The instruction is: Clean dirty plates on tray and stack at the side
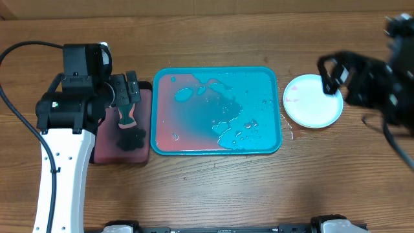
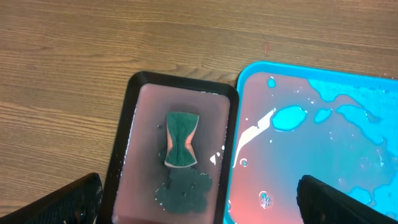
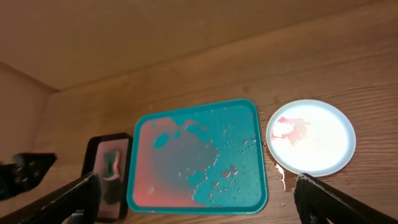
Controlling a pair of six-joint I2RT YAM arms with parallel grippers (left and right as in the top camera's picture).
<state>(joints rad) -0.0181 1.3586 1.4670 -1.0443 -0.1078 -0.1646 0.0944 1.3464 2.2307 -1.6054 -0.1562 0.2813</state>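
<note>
The teal-blue tray (image 1: 194,123) lies mid-table with a wet, reddish-stained base and no plate on it. It also shows in the left wrist view (image 2: 298,162) and the right wrist view (image 3: 180,168). A pale plate with a light blue rim (image 1: 313,103) sits on the wood just right of the tray, with a red smear on its left part (image 3: 311,140). I cannot tell whether other plates lie under it. My right gripper (image 1: 331,74) (image 3: 199,199) is open and empty, high above the plate's far edge. My left gripper (image 1: 124,90) (image 2: 199,202) is open and empty over the black tray.
A small black tray (image 1: 123,159) (image 2: 180,82) holding pinkish water lies against the teal tray's left side. A green-and-orange sponge (image 1: 127,116) (image 2: 181,139) lies in it, next to a dark green patch (image 2: 181,190). Water drops lie on the wood by the plate (image 3: 281,177).
</note>
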